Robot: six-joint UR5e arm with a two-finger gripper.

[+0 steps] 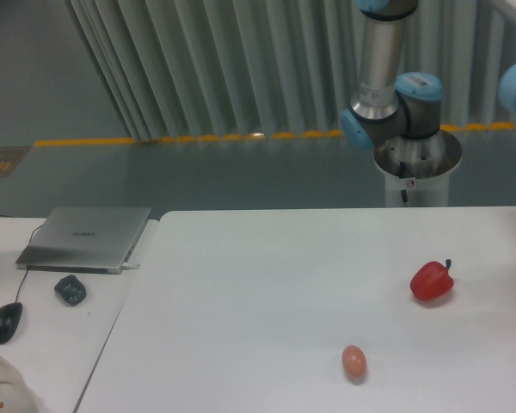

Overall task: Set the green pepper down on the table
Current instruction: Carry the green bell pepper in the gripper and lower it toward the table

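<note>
The green pepper is out of view. The white table (258, 292) fills the lower middle and right of the frame. Only the arm's base and lower links (387, 103) show behind the table's far edge, rising out of the top of the frame. The gripper itself is out of view.
A red bell pepper (432, 281) lies on the table at the right, and a small pinkish egg (353, 360) sits near the front. On the smaller desk at left are a closed laptop (86, 237), a dark small object (70, 289) and a black mouse (6, 321).
</note>
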